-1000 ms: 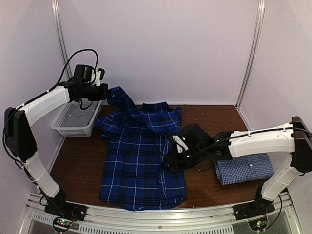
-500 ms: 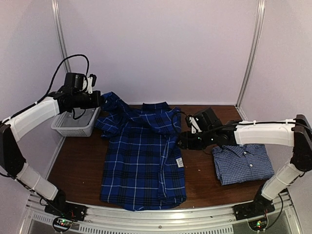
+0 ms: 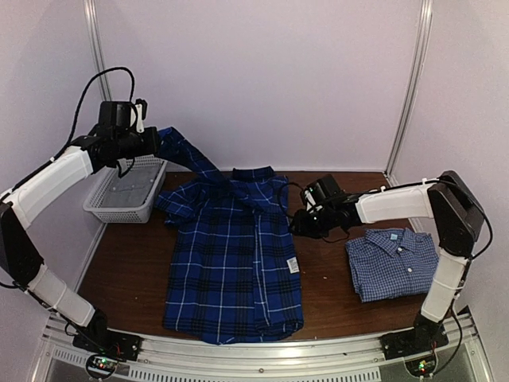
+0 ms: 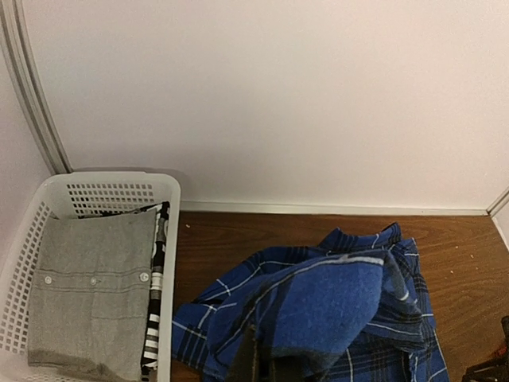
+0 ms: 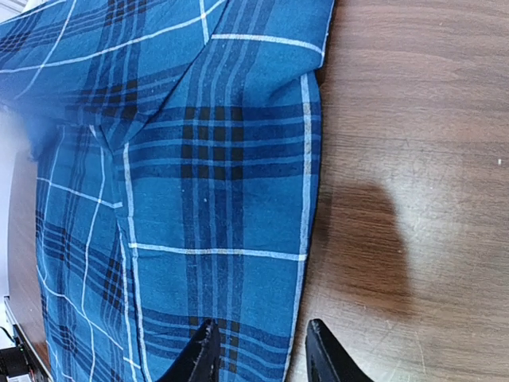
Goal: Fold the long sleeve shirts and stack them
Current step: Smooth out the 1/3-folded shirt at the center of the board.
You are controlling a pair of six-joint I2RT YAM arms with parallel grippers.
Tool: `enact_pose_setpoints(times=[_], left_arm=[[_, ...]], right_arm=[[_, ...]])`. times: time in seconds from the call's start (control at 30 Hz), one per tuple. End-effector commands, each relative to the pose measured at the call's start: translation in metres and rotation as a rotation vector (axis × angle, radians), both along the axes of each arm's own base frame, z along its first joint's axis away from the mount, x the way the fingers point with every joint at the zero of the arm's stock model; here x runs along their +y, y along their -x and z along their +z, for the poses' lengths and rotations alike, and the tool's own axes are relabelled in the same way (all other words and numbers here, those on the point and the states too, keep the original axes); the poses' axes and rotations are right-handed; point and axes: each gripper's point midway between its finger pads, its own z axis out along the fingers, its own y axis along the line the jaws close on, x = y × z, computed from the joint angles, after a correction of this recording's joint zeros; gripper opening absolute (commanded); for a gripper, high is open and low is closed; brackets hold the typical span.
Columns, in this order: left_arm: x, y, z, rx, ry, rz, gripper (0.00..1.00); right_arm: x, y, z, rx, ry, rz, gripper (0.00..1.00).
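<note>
Plaid shirt [image 3: 231,263]: dark royal-blue with black bands and thin white lines, spread flat in the middle of the tabletop [image 3: 127,263], collar toward the back wall, hem toward the arm bases.
Raised sleeve [image 3: 187,155]: the shirt's sleeve on the left side is off the wood, running up and leftward from the shoulder to the left end effector [image 3: 153,142]; in the left wrist view it shows as a bunched blue fold [image 4: 334,306] just in front of the camera.
Label: a small white tag [image 3: 293,264] lies on the shirt near its right edge.
Check shirt [image 3: 394,263]: paler fine blue-white check, folded into a compact rectangle with collar up, on the right of the tabletop, apart from the plaid shirt.
Left end effector: clamped tight on the raised sleeve, held high above the basket [image 3: 119,211]; its fingers are hidden by cloth in its own camera.
Right end effector [image 3: 301,224]: low at the plaid shirt's right shoulder edge. In the right wrist view [image 5: 258,354] the two fingertips stand a narrow gap apart, with the shirt's edge between them; nothing is pinched.
Basket: white plastic mesh, back left corner, beside the plaid shirt's shoulder.
Basket contents: a folded grey garment [image 4: 91,294] with buttons, and a black-and-white striped strip [image 4: 153,326] along its right side.
</note>
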Motion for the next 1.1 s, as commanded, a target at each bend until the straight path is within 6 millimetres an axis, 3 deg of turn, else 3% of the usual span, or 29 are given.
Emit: enact_pose_setpoints(times=[0.0,0.2,0.47,0.77,1.07], left_arm=[[0.016,-0.004,0.006,-0.035,-0.041,0.068,0.00],[0.003,-0.002,-0.016,0.013,-0.037,-0.008,0.00],[-0.057,0.013,-0.031,0.041,0.048,-0.330,0.00],[-0.125,0.046,-0.053,0.091,0.070,-0.578,0.00],[-0.184,0.080,-0.086,0.171,0.084,-0.717,0.00]], right_arm=[[0.008,-0.010,0.008,-0.025,-0.034,0.019,0.38],[0.007,-0.021,0.007,-0.032,-0.035,0.015,0.39],[0.023,-0.061,0.006,-0.055,-0.048,0.027,0.38],[0.010,-0.127,-0.024,-0.042,-0.016,-0.014,0.37],[-0.009,-0.168,-0.039,-0.051,-0.048,-0.060,0.50]])
